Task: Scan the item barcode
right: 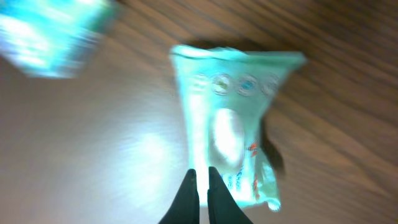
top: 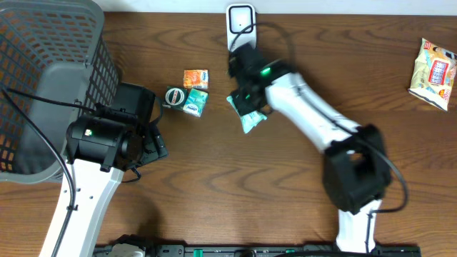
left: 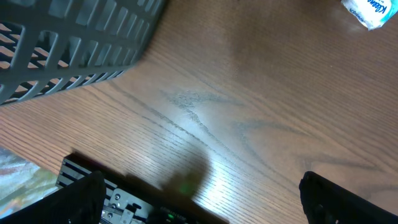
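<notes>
Overhead view first: teal packet (top: 251,120) flat on the table (top: 214,193), a bit up from the middle, with the right gripper (top: 246,101) right over its upper end. Just beyond that, at the far edge, a white scanner (top: 240,20). Off to the left of the packet, well apart from it, a little cluster: orange packet (top: 196,78), dark square packet with a round logo (top: 175,96) and small teal box (top: 195,104), the last two touching. Over in the far right corner, a snack bag (top: 434,64). Filling the far left corner, a grey basket (top: 43,78), with the left gripper (top: 156,140) just beside it over bare wood.

Right wrist view, pretty blurry: teal packet (right: 230,124) dead ahead, fingers (right: 185,199) clenched tight together, tips right at the packet's near edge. Honestly can't tell whether any wrapper is pinched between them or not. Up in the left corner, just a teal blur (right: 50,34).

Left wrist view: left gripper (left: 205,210) spread wide, nothing in it, only table underneath. Basket wall (left: 62,43) upper left, corner of a white packet (left: 372,11) poking in at top right.
</notes>
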